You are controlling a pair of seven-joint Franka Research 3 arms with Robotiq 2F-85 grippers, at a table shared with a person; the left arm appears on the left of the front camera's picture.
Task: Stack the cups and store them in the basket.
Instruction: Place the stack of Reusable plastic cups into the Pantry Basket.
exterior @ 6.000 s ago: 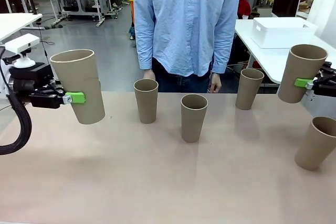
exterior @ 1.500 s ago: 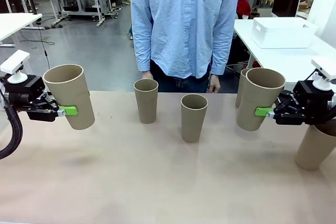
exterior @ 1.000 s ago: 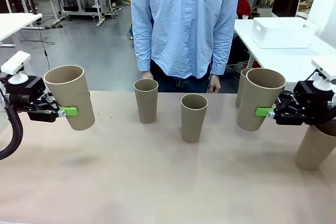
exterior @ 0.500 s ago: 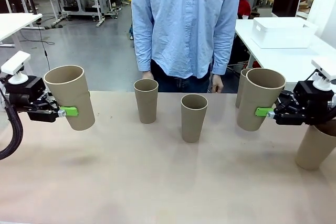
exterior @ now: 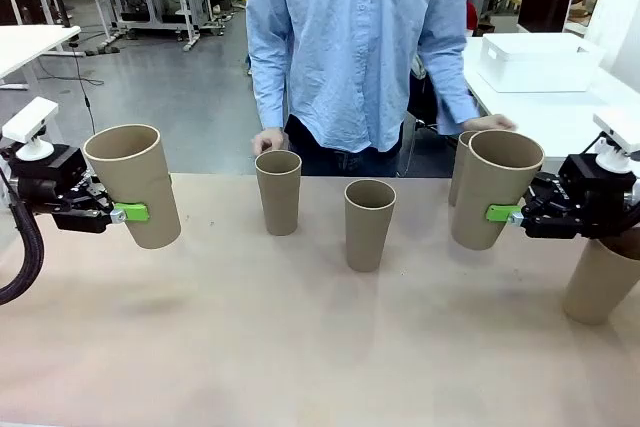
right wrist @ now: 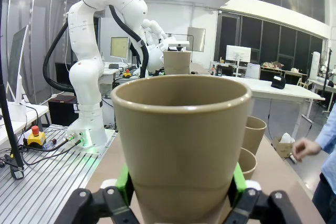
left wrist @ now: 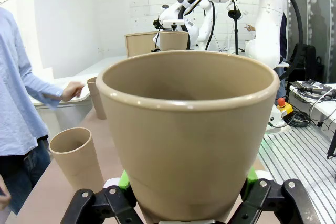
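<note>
My left gripper (exterior: 125, 213) is shut on a tan cup (exterior: 135, 187), held tilted above the table's left side; the left wrist view shows this cup (left wrist: 189, 129) between the green pads. My right gripper (exterior: 505, 214) is shut on another cup (exterior: 492, 192) at the right, which fills the right wrist view (right wrist: 181, 140). Upright on the table stand a cup (exterior: 278, 192), a cup (exterior: 369, 224), one (exterior: 462, 152) partly hidden behind the right held cup, and one (exterior: 600, 277) under my right arm. The white basket (exterior: 537, 59) sits on a side table at the back right.
A person in a blue shirt stands at the far edge. One hand (exterior: 268, 140) hovers by the left-centre cup and the other hand (exterior: 490, 124) is stretched out over the back-right cup. The near half of the table (exterior: 300, 347) is bare.
The person's hands have risen from their sides, one to the left-centre cup, one out toward the back-right cup. Since six seconds ago both held cups have come lower and the right one further in.
</note>
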